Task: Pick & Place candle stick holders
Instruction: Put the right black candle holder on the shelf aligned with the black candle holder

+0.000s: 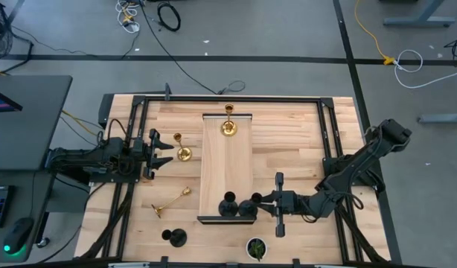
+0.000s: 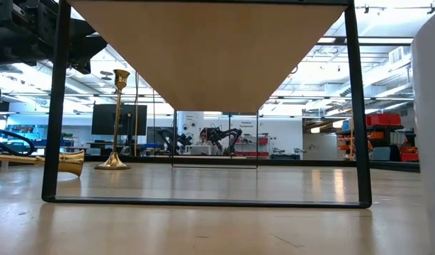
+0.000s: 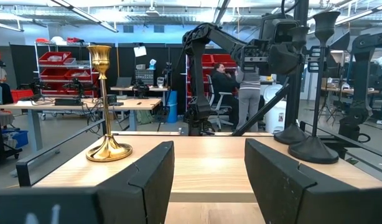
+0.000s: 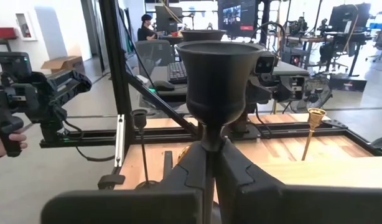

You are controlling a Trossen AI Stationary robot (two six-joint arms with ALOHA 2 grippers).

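Observation:
Three gold candle stick holders show: one upright [image 1: 228, 126] at the far end of the raised wooden platform [image 1: 227, 164], one upright [image 1: 182, 152] on the table, and one lying on its side [image 1: 171, 201]. Two black holders [image 1: 229, 205] [image 1: 251, 207] stand at the platform's near end, and a third [image 1: 175, 237] stands on the table. My left gripper [image 1: 165, 151] is open and empty, just left of the upright gold holder [image 3: 107, 106]. My right gripper [image 1: 267, 201] is shut on the black holder nearest it [image 4: 214, 74]. My right gripper pinches the black holder's thin stem [image 4: 206, 155] between its two fingers, just below the cup. The fingers come level from the table's right side and lie across the stem. The holder stands upright. In the left wrist view its base [image 3: 290, 134] appears to rest on the platform.
A round white pot with a green plant [image 1: 256, 248] stands at the near edge, close to my right arm. A black metal frame [image 1: 213, 99] runs around the table. Bare wood lies between the platform and the right rail [image 1: 288, 149].

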